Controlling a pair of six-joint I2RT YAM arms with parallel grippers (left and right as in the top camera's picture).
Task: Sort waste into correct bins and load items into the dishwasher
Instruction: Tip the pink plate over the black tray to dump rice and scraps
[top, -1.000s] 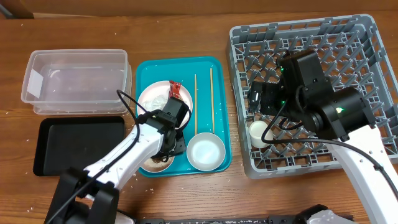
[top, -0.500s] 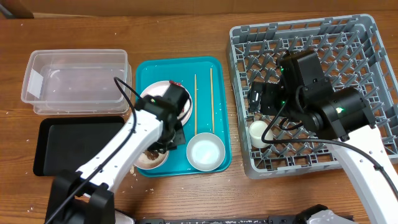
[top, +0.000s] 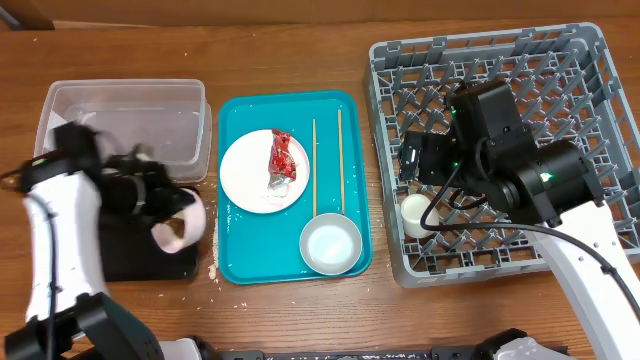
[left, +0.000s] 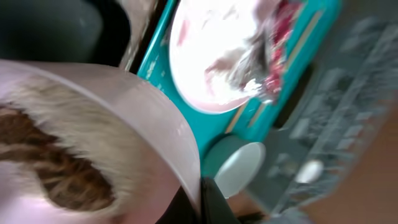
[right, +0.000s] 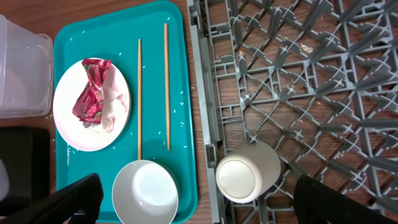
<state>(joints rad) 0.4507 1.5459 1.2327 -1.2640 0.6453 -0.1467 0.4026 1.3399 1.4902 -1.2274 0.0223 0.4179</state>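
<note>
My left gripper (top: 158, 200) is shut on the rim of the pale pink bowl (top: 187, 226) and holds it tilted over the right end of the black tray (top: 120, 255). In the left wrist view the bowl (left: 143, 124) holds brown scraps (left: 56, 168) and rice. The white plate (top: 258, 172) on the teal tray carries the red wrapper (top: 282, 153) and the napkin (right: 113, 107). Two chopsticks (top: 314, 165) and the white bowl (top: 330, 243) lie beside it. The white cup (top: 415, 213) lies in the grey rack (top: 560, 75). My right gripper (right: 199, 194) is open and empty above the rack's left edge.
The clear tub (top: 125, 125) stands behind the black tray. The teal tray (top: 345, 110) lies between the bins and the rack. Loose rice grains (top: 214, 270) lie on the table by the teal tray's front left corner.
My left gripper lifted the pink bowl off the teal tray and carried it left over the black tray. The plate with the wrapper is now uncovered. The right arm has not moved.
</note>
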